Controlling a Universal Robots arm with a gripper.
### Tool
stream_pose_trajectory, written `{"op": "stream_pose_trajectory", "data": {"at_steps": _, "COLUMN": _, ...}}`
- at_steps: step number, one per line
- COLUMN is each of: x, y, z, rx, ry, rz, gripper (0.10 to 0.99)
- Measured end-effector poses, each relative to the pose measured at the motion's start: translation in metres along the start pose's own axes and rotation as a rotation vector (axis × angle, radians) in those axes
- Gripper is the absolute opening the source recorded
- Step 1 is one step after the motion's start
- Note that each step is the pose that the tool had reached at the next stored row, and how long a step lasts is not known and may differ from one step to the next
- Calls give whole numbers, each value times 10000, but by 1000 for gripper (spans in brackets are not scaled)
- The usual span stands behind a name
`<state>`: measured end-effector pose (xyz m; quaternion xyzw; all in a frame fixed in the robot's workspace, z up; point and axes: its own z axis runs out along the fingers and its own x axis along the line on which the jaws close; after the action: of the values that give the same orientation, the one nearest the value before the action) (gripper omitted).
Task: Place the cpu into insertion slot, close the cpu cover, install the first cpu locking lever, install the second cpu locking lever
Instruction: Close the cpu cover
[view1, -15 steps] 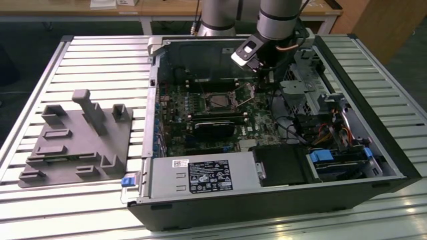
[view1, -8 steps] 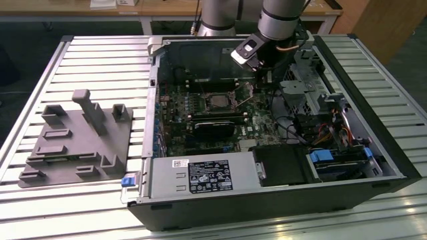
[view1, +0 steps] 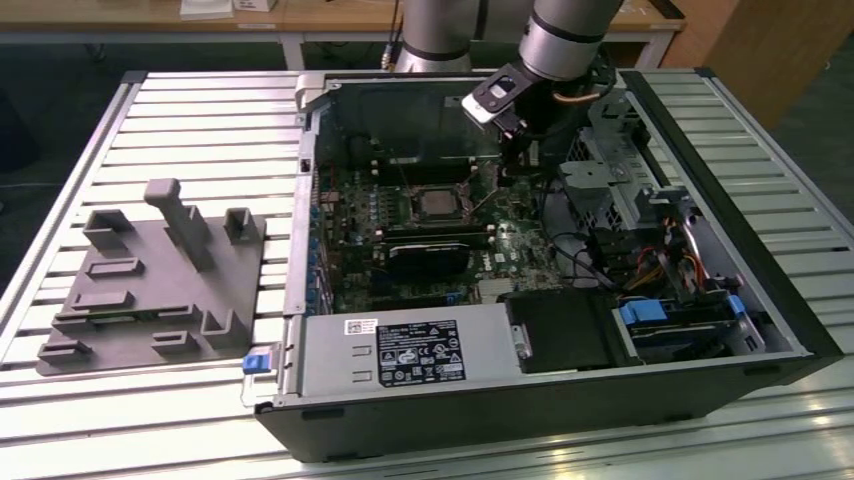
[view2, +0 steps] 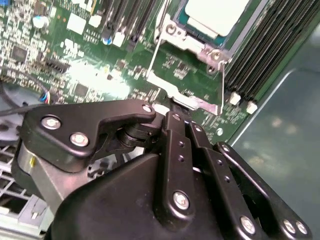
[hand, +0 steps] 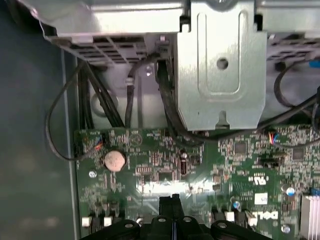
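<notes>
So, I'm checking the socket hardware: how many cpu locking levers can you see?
2, in the second wrist view: one wire lever runs from one corner of the cpu socket, the other lever from the next corner. Their ends may be hidden.

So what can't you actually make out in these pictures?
- The cpu and cover: cut off by the picture's edge in the second wrist view.
- Whether the cover is latched: too small in the exterior view.
- What the gripper touches: its own body hides that in the second wrist view.
- Where the cables end: hidden behind the bracket in the first wrist view.
</notes>
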<state>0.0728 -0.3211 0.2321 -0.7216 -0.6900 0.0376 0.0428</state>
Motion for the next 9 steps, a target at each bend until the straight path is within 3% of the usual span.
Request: {"op": "stream_pose_trajectory", "data": {"at_steps": 9, "x": -1, "y": -16, "z": 2, "rx": 24, "ry": -1, "rz": 0, "gripper": 106}}
